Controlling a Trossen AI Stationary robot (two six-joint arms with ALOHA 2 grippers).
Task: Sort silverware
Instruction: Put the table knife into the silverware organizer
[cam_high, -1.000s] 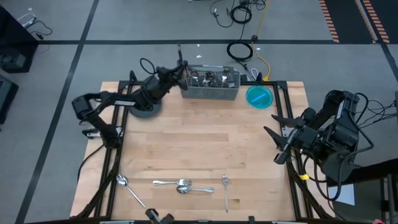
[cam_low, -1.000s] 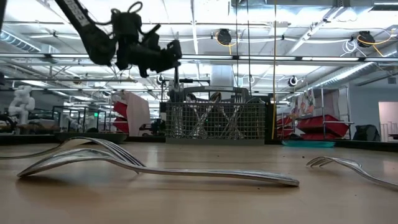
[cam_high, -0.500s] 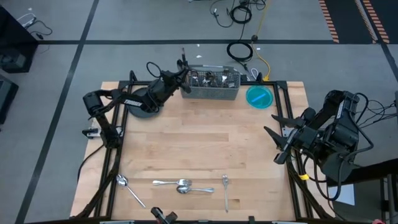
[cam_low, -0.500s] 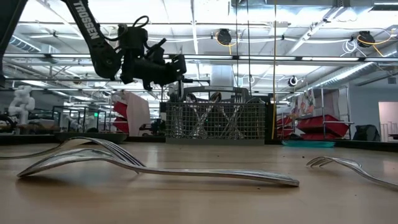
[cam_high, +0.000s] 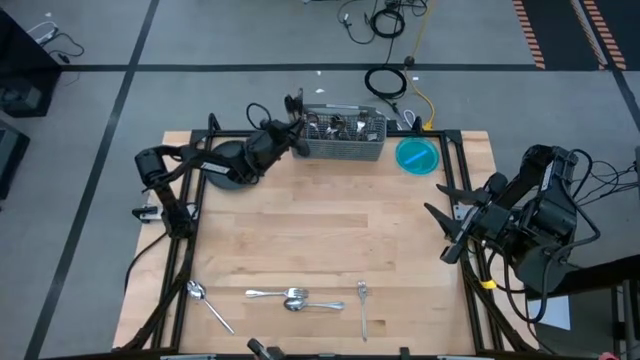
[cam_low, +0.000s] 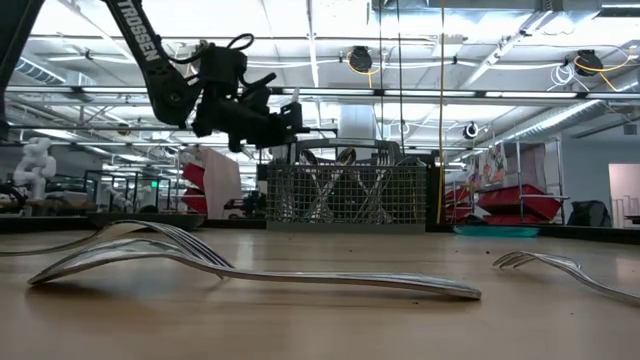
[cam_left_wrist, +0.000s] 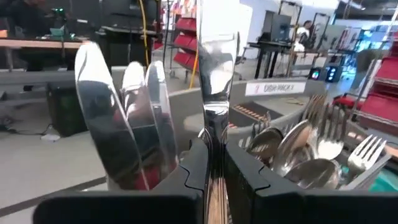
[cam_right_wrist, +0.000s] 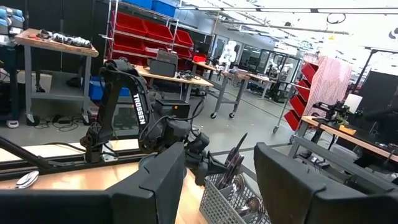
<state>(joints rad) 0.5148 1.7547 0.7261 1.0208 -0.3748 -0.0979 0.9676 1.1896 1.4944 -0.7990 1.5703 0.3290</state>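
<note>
My left gripper (cam_high: 293, 133) is at the left end of the grey wire-mesh caddy (cam_high: 340, 137), shut on a table knife (cam_low: 296, 108) that stands upright, partly in the caddy (cam_low: 345, 195). The left wrist view shows knives (cam_left_wrist: 102, 118) standing in the caddy's left compartment, with spoons and forks (cam_left_wrist: 311, 155) further along. Loose silverware lies near the table's front edge: a spoon (cam_high: 207, 302), a fork and spoon (cam_high: 290, 296), and a fork (cam_high: 362, 306). My right gripper (cam_high: 450, 232) waits raised beside the table's right edge, open (cam_right_wrist: 221, 186) and empty. My left gripper pinches the knife between its two fingers (cam_left_wrist: 193, 165), about where the blade narrows into the handle (cam_left_wrist: 214, 127). The fingers come in level from the table's left and lie across the knife. The knife stands upright, blade up, its handle lowered into the caddy; the gripper hides its lower end.
A dark round plate (cam_high: 230, 168) lies under my left arm at the far left. A blue bowl (cam_high: 417, 155) sits right of the caddy. In the low view, forks (cam_low: 250, 270) (cam_low: 570, 268) lie close by. Bare wooden table (cam_high: 330, 220) spans the middle.
My left gripper has carried the upright knife down and toward the table's right, closer to the caddy's left end. It has stayed shut on the knife.
</note>
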